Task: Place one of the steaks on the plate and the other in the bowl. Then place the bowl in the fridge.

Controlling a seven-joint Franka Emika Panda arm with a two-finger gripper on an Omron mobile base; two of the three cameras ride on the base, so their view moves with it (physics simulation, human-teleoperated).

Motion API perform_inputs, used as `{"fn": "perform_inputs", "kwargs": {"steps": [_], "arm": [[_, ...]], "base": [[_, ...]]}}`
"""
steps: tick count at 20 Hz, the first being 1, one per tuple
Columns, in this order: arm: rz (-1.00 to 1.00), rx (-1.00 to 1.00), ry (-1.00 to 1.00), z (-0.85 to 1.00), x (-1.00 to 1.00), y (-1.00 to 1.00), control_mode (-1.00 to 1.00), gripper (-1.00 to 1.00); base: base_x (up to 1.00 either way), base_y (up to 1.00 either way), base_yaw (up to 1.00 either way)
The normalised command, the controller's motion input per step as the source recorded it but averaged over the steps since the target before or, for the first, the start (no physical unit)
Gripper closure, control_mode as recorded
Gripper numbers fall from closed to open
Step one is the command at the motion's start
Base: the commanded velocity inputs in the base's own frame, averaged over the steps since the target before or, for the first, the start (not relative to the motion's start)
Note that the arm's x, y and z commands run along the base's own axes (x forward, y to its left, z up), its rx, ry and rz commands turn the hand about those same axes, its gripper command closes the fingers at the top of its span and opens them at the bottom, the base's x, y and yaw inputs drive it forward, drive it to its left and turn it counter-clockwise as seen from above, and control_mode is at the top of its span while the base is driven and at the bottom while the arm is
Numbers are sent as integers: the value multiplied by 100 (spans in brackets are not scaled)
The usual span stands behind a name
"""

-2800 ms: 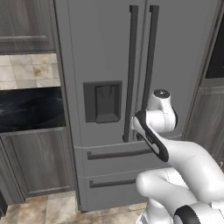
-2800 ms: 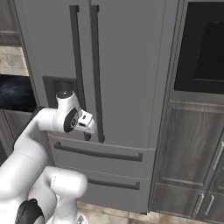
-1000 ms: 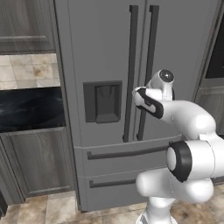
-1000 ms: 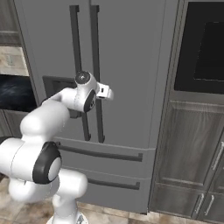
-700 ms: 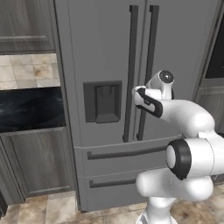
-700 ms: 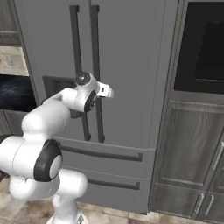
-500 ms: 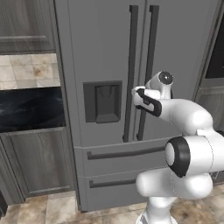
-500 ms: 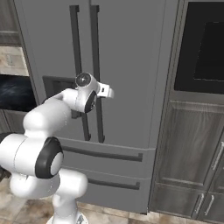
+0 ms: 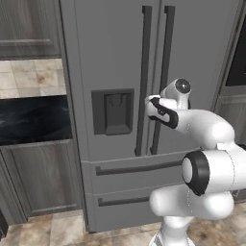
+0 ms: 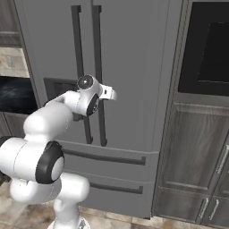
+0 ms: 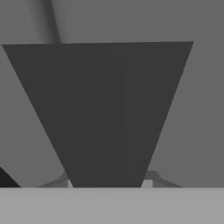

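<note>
The tall grey fridge (image 9: 110, 57) stands shut straight ahead, also seen from the other side (image 10: 134, 67). My gripper (image 9: 153, 103) is at mid-height on the right-hand door's dark vertical handle (image 9: 166, 48). In the right base view the gripper (image 10: 102, 95) sits against that same handle (image 10: 97, 44). The hand view has the dark handle (image 11: 105, 109) running up between my fingertips (image 11: 148, 183), which press on its sides: the gripper (image 11: 108, 186) is shut on it. The steaks, the plate and the bowl are out of view.
A dispenser recess (image 9: 113, 111) sits in the left door, with drawers (image 9: 134, 168) below the doors. A black wall oven (image 10: 205, 49) and dark wood cabinets (image 10: 197, 147) flank the fridge on the right. A dark stone countertop (image 9: 33, 120) lies to the left.
The arm rose from lower down to the right door handle. Over the last second the hand stayed put while its fingers closed in onto the handle.
</note>
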Motion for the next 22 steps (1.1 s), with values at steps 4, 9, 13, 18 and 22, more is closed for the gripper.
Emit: {"fn": "perform_inputs", "kwargs": {"steps": [4,9,13,18,22], "arm": [[0,0,3,45,-60,-29,-100,100],[0,4,10,61,-94,-47,-100,100],[4,12,16,54,-100,-69,-100,100],[2,4,5,9,-55,-46,-100,100],[0,0,0,0,-26,-9,-100,-100]], "base": [[0,0,0],[0,0,0],[0,0,0],[0,0,0],[0,0,0]]}}
